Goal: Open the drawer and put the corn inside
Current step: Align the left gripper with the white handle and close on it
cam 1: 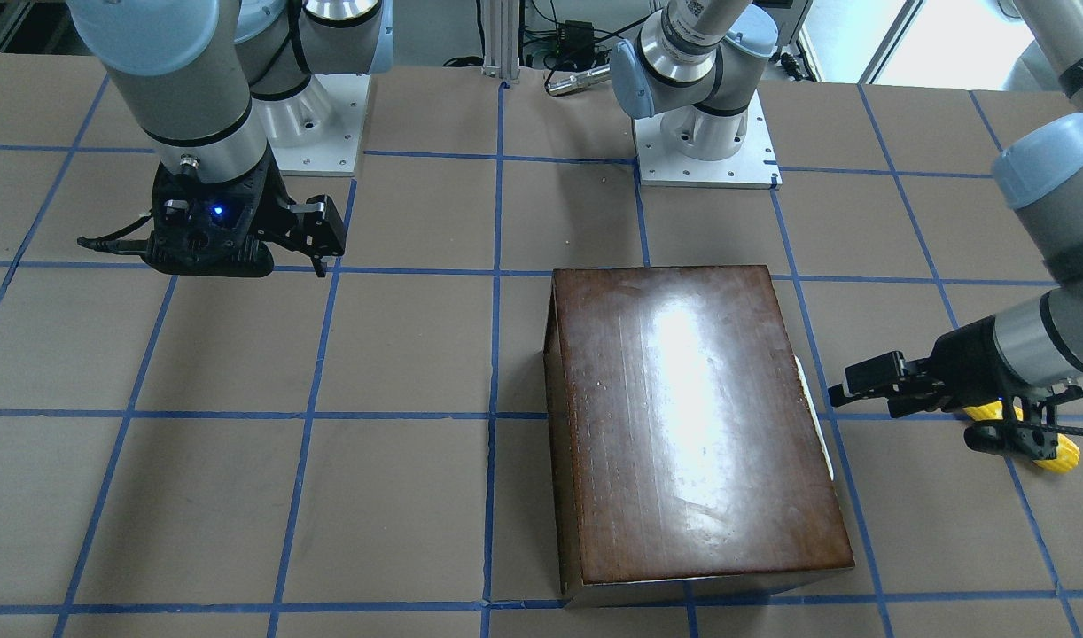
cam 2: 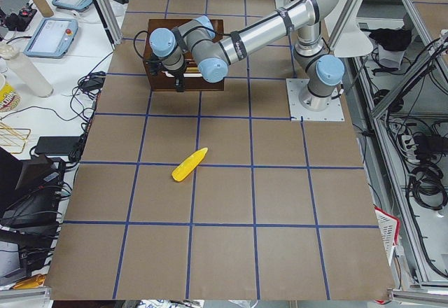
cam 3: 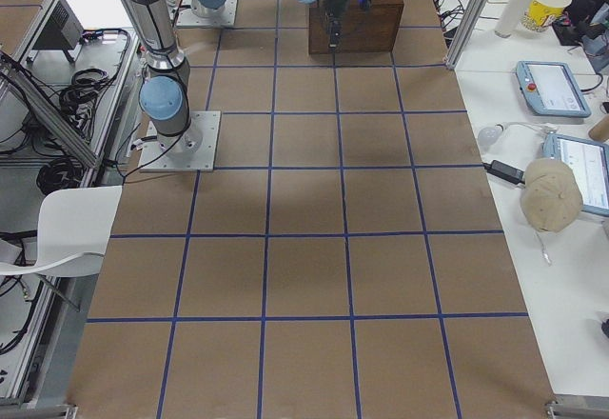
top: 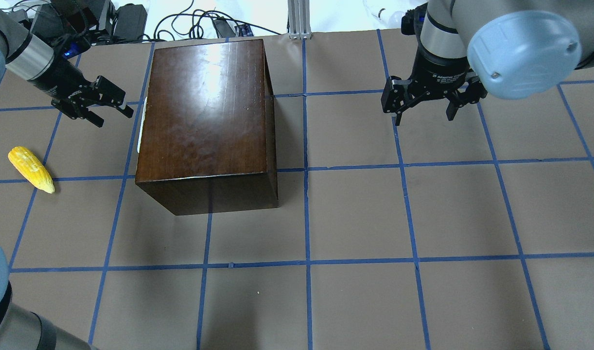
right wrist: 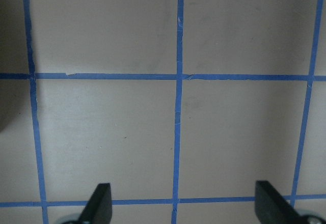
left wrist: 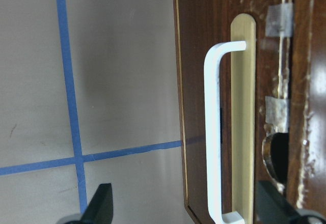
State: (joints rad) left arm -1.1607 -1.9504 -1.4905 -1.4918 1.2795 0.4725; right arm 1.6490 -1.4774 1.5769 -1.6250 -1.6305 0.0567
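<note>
The shallow drawer (left wrist: 196, 81), worn dark brown front panel outward, sits shut in the glossy dark brown wooden box (top: 204, 107). Its white bar handle (left wrist: 212, 132) runs crosswise to the finger gap of the left gripper (top: 114, 115), which is near, spread and empty. The yellow corn cob (top: 30, 169) lies on the table beside that arm. The right gripper (top: 423, 116), also spread, hangs well apart.

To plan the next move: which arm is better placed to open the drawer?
Left. The left gripper, open, faces the white handle on the drawer; the right gripper hangs over bare table beyond the box.
</note>
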